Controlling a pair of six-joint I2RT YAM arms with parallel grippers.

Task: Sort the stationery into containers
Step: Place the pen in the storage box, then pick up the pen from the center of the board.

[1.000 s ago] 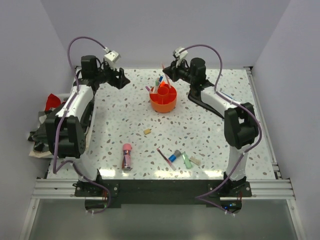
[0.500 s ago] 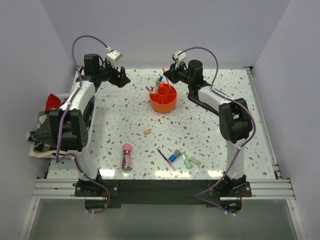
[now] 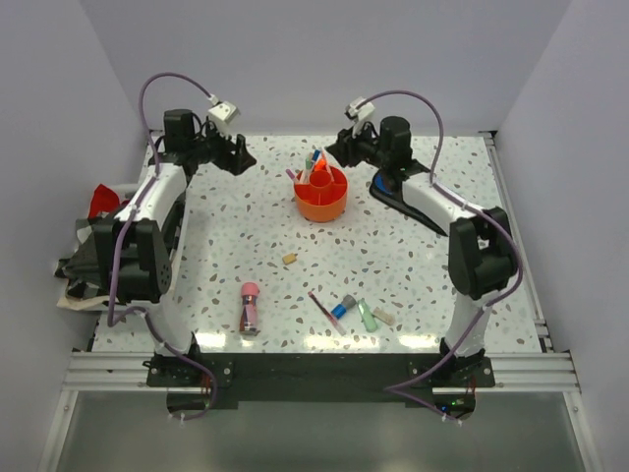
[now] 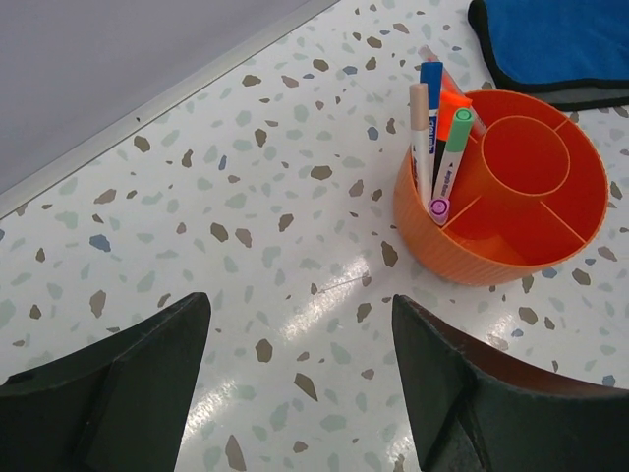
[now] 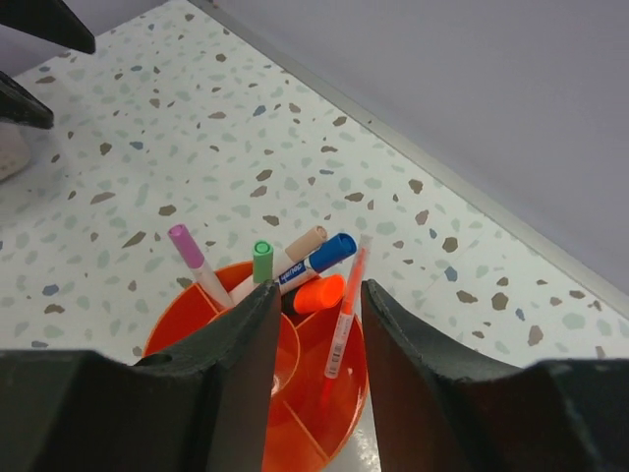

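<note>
Orange pen (image 5: 344,315) judged dropped into caddy (image 3: 320,208); right gripper (image 5: 319,290) spread above it, left gripper (image 4: 300,305) spread, empty; front-edge marker (image 3: 340,311) to be fetched next

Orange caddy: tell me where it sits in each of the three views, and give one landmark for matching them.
Top external: the orange caddy is just above the middle of the picture.
Left wrist: it is at the right, in the upper half.
Right wrist: it is at bottom centre, only partly in view.
Shared landmark: the blue-capped marker standing in its ring.
</note>
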